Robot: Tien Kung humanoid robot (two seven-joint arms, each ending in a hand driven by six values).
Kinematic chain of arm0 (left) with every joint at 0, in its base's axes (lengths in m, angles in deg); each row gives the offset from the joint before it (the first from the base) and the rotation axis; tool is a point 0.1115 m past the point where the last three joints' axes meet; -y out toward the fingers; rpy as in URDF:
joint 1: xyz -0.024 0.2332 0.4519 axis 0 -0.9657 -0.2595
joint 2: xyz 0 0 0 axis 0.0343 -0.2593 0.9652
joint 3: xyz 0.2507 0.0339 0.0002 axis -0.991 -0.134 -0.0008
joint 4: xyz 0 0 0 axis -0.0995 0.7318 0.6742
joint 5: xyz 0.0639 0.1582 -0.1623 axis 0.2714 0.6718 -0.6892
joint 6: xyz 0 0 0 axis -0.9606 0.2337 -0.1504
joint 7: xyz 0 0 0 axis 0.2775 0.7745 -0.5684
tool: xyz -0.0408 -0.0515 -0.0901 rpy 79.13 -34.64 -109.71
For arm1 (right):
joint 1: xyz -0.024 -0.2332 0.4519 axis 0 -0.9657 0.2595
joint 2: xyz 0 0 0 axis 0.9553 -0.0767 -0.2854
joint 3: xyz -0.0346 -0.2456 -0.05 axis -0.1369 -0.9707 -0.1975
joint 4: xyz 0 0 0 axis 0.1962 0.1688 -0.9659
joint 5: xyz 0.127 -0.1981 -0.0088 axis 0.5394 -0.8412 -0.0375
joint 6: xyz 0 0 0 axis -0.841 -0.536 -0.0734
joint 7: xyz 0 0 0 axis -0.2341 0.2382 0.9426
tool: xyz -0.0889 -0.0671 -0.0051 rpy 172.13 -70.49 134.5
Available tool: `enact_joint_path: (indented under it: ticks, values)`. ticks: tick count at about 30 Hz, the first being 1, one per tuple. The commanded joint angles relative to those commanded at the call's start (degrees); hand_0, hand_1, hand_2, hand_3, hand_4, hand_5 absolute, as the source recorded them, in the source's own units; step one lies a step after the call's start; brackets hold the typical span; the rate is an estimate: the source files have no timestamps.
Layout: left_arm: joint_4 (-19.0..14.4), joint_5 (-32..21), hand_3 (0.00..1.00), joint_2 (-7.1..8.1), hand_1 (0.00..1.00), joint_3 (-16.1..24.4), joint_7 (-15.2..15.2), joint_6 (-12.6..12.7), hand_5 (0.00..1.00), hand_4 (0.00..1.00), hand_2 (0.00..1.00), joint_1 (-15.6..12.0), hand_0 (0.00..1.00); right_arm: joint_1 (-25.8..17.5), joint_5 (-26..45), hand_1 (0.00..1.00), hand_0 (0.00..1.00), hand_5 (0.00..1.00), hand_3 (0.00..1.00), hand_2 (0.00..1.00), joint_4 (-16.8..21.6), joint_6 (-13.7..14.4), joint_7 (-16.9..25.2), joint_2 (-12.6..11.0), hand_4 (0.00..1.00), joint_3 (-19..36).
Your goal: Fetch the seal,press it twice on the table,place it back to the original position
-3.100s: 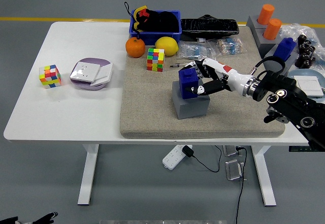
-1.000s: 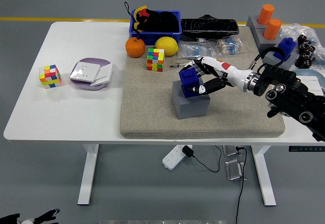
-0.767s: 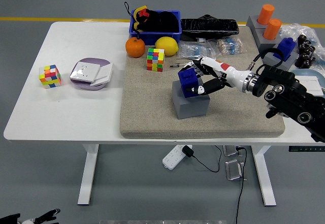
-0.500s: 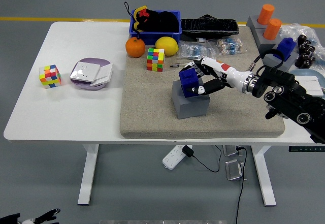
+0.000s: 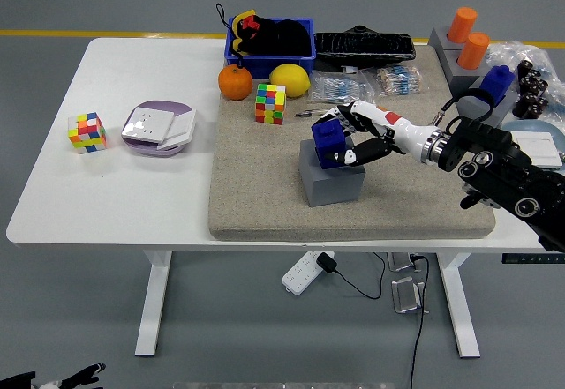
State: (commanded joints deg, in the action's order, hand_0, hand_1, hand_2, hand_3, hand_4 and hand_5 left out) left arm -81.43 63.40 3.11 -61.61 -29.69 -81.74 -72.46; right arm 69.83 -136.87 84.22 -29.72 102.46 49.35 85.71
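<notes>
A blue seal (image 5: 327, 142) stands on a grey block (image 5: 328, 177) in the middle of the beige mat (image 5: 265, 195). My right hand (image 5: 350, 135) reaches in from the right and has its fingers (image 5: 342, 114) wrapped round the seal's right side, thumb low at the front. The seal's base touches the block's top. My left arm is mostly out of view.
A Rubik's cube (image 5: 270, 103), an orange (image 5: 235, 81), a lemon (image 5: 289, 79) and a blue bin (image 5: 270, 41) lie at the mat's back. At far right stand a grey block with orange seals (image 5: 465, 38) and another blue seal (image 5: 496, 81). A second cube (image 5: 86, 132) and a purple box (image 5: 158, 127) sit left.
The forearm has shifted slightly at the right. The hand stays closed round the blue seal on the grey block, which has hardly moved.
</notes>
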Motion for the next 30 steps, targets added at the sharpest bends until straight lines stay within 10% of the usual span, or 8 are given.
enact_joint_path:
  ticks: [30]
  values:
    - [-0.1, -0.1, 0.817, 0.17, 0.808, -0.2, 0.0, 0.0, 0.43, 0.71, 0.777, -0.2, 0.818, -0.2, -0.7, 0.65, 0.731, 0.002, 0.617, 0.64, -0.4, 0.5, 0.6, 0.2, 0.782, 0.5]
